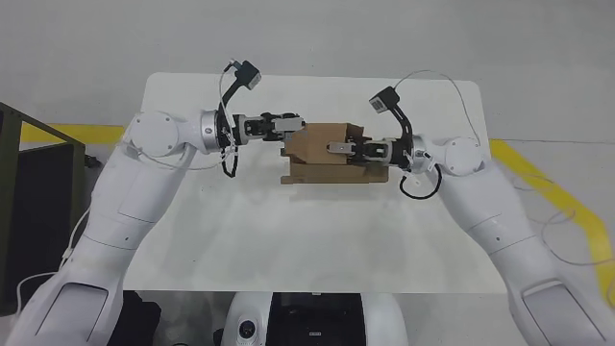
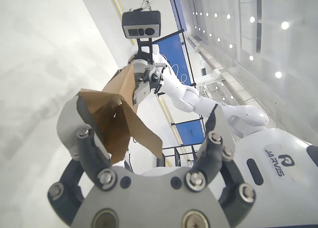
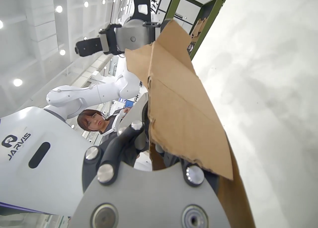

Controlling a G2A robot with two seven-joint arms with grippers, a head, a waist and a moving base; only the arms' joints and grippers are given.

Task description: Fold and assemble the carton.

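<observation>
White tabletop [image 1: 192,240], smooth and matte, reaches out to the brown corrugated carton [image 1: 327,159], partly folded at mid-table between 2 grippers. The left gripper [image 1: 288,125] meets its left end with jaws spread wide. The left wrist view shows 1 finger [image 2: 65,119] against a loose flap, the other well apart. The right gripper [image 1: 338,147] has its jaws pinched on the carton's upper panel from the right. Its wrist view adds the panel's ragged cut edge.
</observation>
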